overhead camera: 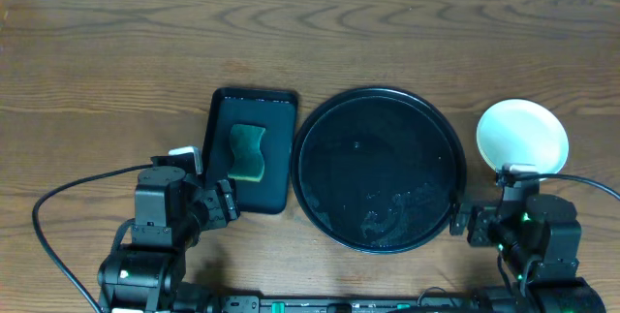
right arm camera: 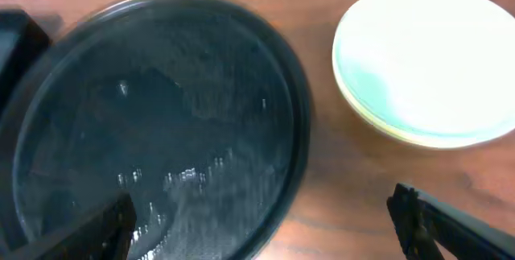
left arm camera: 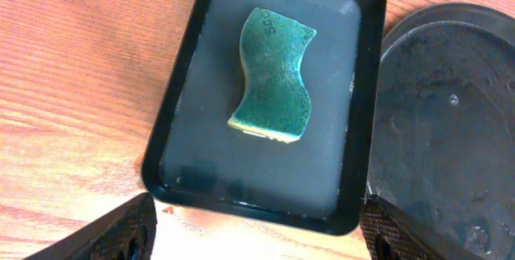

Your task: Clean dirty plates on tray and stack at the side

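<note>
The large round black tray sits mid-table with no plates on it and looks wet; it also shows in the right wrist view and the left wrist view. The plates are stacked to the tray's right, a pale mint one on top with a yellow edge beneath. My left gripper is open and empty at the near end of the rectangular tray. My right gripper is open and empty by the round tray's near right rim.
A smaller rectangular black tray left of the round tray holds a green and yellow sponge, also seen in the left wrist view. Cables run along the near table edge beside both arms.
</note>
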You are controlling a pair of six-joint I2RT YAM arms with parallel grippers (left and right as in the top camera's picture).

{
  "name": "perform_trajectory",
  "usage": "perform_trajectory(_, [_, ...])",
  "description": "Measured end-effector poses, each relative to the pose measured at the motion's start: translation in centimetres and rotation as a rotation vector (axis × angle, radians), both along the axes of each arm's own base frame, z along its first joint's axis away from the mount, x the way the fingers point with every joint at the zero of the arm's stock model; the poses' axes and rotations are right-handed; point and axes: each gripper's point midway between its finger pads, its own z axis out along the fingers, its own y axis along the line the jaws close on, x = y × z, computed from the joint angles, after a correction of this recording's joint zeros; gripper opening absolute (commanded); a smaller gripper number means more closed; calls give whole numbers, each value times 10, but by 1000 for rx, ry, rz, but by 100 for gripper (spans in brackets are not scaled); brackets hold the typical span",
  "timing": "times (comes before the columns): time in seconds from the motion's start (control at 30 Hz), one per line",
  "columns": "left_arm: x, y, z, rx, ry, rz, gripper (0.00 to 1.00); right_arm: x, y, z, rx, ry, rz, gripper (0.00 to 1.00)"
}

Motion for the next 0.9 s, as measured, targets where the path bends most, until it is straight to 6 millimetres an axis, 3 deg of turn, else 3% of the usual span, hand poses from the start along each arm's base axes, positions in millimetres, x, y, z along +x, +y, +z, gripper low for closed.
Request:
perform_trajectory(0.33, [0,0,-1,1,6,0,82,-25,-2,-24,-10,140,0,99])
perform_trajectory(0.77, [0,0,-1,0,6,0,82,-31,-2,-32,-9,134,0,99])
perform_trajectory(0.9, [0,0,-1,0,6,0,82,-26,-2,-34,-1,37,0,99])
